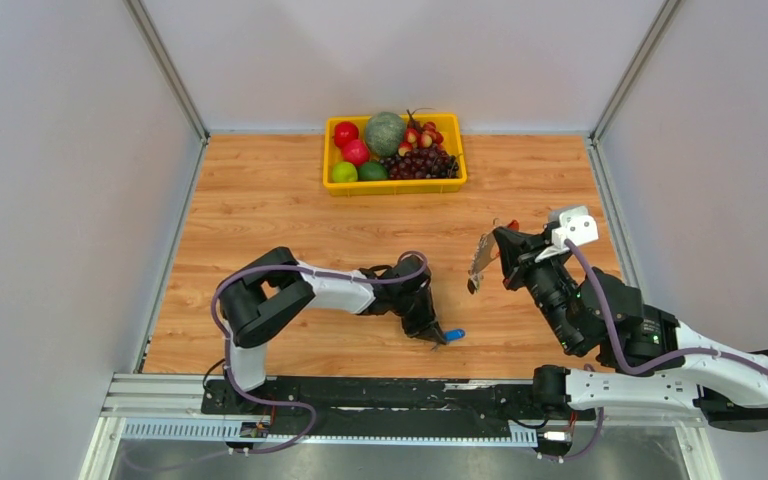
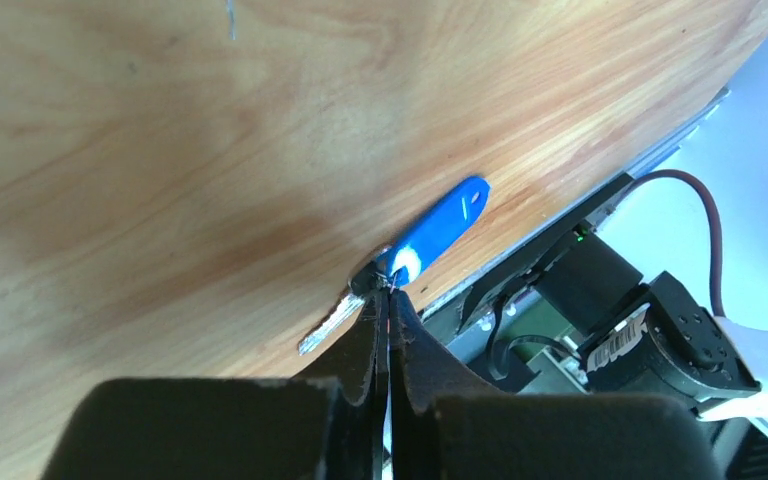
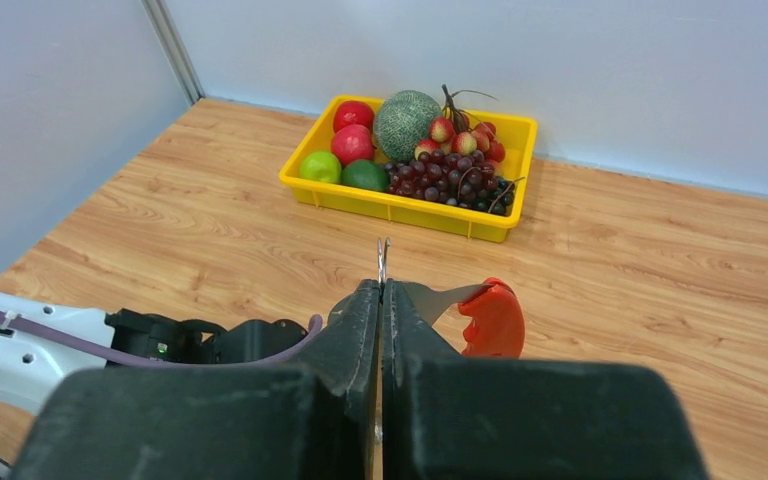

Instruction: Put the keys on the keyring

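Left hand [image 2: 385, 292] low at the wooden table [image 1: 260, 200] near its front edge, pinched shut on the blue-headed silver key [image 2: 440, 225] lying there. Right hand [image 3: 381, 290] held aloft, clamping the thin silver keyring [image 3: 383, 258]; red-headed key [image 3: 493, 318] just beside.

Bench top [image 1: 260, 200]: wood-grain laminate, smooth, with a low sheen.
Blue key [image 2: 442, 222]: head is glossy blue plastic. Blade is bare silver metal.
Red key [image 3: 492, 318]: head is smooth red plastic, satin rather than shiny. Blade is grey metal.
Keyring [image 3: 383, 258]: thin bright metal, seen edge-on.
Left gripper [image 2: 384, 292] and right gripper [image 3: 381, 287]: fingers are matt black plastic.
Yellow tray [image 1: 395, 186], by the far edge: glossy plastic.
Rail [image 1: 160, 385], along the near edge: silvery metal, brushed look.
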Available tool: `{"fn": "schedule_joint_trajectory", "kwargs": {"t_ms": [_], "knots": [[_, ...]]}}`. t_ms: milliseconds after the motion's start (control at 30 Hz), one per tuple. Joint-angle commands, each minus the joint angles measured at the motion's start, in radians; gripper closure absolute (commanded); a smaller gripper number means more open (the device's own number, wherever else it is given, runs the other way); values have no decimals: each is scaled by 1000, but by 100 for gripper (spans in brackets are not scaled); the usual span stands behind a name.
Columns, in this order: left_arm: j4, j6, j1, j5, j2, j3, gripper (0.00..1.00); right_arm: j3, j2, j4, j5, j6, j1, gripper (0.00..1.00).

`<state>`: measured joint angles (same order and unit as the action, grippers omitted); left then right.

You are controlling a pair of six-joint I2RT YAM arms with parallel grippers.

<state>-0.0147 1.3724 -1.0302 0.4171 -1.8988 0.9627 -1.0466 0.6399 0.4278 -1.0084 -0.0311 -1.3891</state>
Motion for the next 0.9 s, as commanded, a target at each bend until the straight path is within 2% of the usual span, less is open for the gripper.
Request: {"fn": "schedule_joint_trajectory", "kwargs": {"t_ms": [0,467,700,867], "knots": [[100,-115,15,-83,114,46,100,-23,-4,-30,25,14,-2,100],[210,-344,74,-122,428,-16,100,-121,77,148,112,-50,-2,100],[423,-542,90,-289,586,55,100,-191,141,259,230,-91,-2,100],[472,-626,103,-360,681,60,100,-234,171,325,325,-102,-3,100]]}}
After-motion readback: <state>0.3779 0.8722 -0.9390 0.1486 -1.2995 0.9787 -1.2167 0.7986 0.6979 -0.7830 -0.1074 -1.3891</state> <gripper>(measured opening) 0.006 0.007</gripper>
